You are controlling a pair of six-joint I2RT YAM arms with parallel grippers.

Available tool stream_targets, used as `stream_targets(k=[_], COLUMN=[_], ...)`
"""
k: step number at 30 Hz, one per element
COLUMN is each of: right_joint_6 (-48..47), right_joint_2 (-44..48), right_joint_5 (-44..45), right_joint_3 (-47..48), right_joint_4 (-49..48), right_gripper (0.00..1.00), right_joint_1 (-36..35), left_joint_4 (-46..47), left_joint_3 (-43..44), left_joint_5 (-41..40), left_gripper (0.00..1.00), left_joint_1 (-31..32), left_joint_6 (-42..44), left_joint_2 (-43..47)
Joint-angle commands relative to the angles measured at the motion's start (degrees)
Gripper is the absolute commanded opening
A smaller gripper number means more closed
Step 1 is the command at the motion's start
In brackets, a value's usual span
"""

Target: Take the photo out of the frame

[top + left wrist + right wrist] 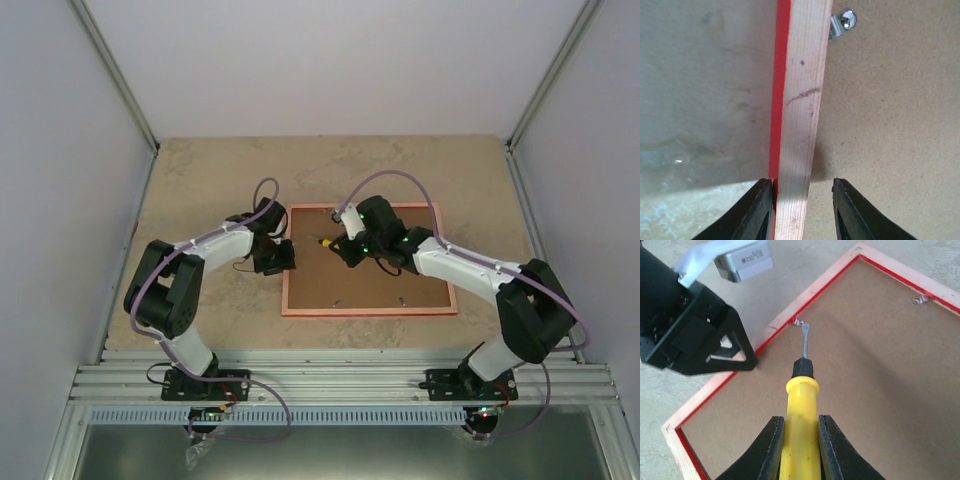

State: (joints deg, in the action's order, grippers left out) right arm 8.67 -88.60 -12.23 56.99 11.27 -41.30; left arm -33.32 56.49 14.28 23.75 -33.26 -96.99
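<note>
table (pixel 200 170): beige mottled top, one item lying on it.
frame (pixel 350 311) sits face-down, right of centre, long sides parallel to the near edge. Pale wood back is up, red along the edges, brown backing board (pixel 340 285) inside. Looks flat on the table, hard to confirm from above.

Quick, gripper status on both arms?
Left gripper: open, straddling the frame rail.
Right gripper: closed on the screwdriver.
</note>
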Motion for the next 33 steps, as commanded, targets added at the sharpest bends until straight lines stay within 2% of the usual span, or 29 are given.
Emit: stream_targets(k=[1, 5, 11, 24, 27, 33], right_joint_6=[0.4, 0.6, 0.4, 2.5, 2.8, 2.8], right_joint_2=[-2.2, -3.9, -6.7, -11.3, -12.4, -14.3], right_joint_5=[-0.4, -0.2, 1.0, 3.8, 3.6, 3.5], right_joint_3=[2.8, 4.2, 6.4, 9.3, 9.9, 11.6], right_joint_4=[-0.5, -0.5, 0.7, 0.8, 0.6, 0.5], right_gripper=[0.0, 0.0, 0.01, 0.01, 0.01, 0.01], right_joint_1=[-1.1, -1.8, -2.9, -3.7, -3.6, -3.7], left_joint_4=[-0.9, -2.0, -4.8, -4.0, -3.3, -2.6], left_joint_3=[-1.0, -1.7, 0.3, 3.2, 2.4, 1.2], left_joint_5=[2.4, 1.5, -6.7, -4.4, -4.2, -4.1], left_gripper=[0.36, 0.37, 0.4, 0.46, 0.45, 0.35], left_joint_1=[2.5, 3.3, 3.2, 3.2, 3.2, 3.2], left_joint_6=[-0.6, 0.1, 2.3, 4.2, 4.2, 4.1], left_joint_2=[2.0, 3.6, 4.1, -0.8, -1.5, -2.5])
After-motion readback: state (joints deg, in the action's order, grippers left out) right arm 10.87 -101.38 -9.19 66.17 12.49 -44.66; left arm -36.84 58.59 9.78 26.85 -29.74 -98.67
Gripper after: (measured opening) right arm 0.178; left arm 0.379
